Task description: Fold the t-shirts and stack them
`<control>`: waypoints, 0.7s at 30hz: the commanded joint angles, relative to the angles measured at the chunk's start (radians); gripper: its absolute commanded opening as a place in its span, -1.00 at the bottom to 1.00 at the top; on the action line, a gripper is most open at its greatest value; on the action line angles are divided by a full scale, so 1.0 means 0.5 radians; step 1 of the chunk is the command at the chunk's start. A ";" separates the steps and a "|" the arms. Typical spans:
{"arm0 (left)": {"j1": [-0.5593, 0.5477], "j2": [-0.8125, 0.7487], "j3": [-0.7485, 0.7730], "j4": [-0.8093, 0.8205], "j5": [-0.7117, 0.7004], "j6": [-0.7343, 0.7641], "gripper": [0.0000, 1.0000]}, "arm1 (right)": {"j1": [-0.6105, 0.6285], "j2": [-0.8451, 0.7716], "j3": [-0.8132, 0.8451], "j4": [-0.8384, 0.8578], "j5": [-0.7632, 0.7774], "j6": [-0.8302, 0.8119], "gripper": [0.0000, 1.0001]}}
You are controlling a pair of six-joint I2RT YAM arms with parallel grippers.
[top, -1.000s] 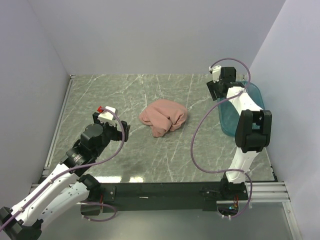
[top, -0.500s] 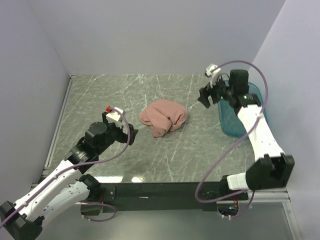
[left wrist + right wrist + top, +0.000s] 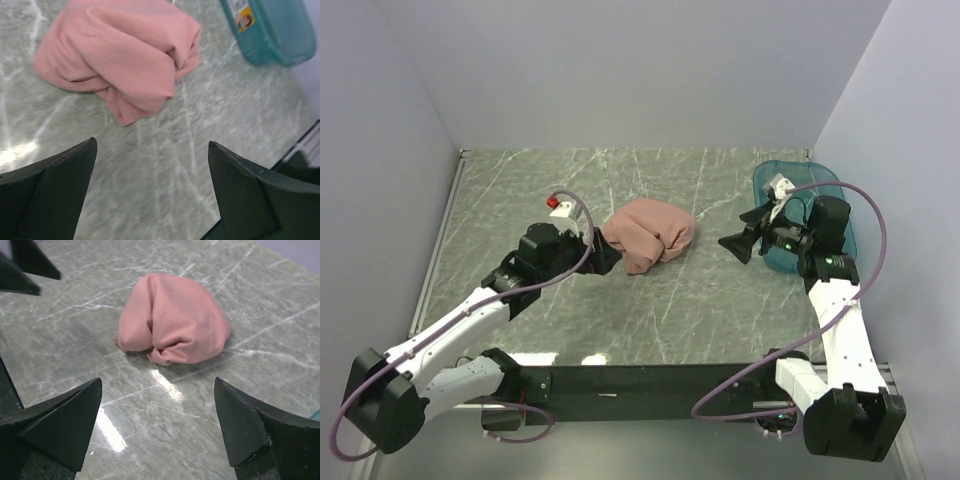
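Top external: pink t-shirt (image 3: 648,233) crumpled in middle of table (image 3: 570,180), between both grippers. Left gripper (image 3: 603,256) just beside shirt, fingers apart, empty. Right gripper (image 3: 734,245) near tub (image 3: 820,180), fingers apart, empty.

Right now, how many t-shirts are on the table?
1. The pink t-shirt lies crumpled in the middle of the table. The right arm partly hides the teal tub at the right edge, so another could lie inside.
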 commanded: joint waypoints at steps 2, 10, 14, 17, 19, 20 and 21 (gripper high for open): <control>0.010 0.132 -0.027 0.277 0.004 -0.418 0.96 | -0.013 -0.086 -0.044 0.125 -0.138 0.021 0.96; 0.035 0.335 -0.052 0.273 -0.186 -0.692 0.96 | -0.038 -0.022 0.005 0.015 -0.079 -0.037 0.93; 0.065 0.421 -0.061 0.255 -0.235 -0.799 0.95 | -0.062 -0.016 0.002 0.003 -0.094 -0.050 0.93; 0.084 0.491 -0.061 0.255 -0.235 -0.824 0.94 | -0.075 -0.015 -0.001 0.002 -0.098 -0.046 0.93; 0.090 0.525 -0.067 0.270 -0.238 -0.827 0.93 | -0.081 -0.012 -0.008 0.009 -0.098 -0.040 0.93; 0.096 0.535 -0.070 0.277 -0.238 -0.827 0.92 | -0.084 -0.012 -0.008 0.009 -0.104 -0.040 0.93; 0.099 0.544 -0.076 0.286 -0.235 -0.830 0.92 | -0.087 -0.006 -0.005 0.006 -0.104 -0.040 0.92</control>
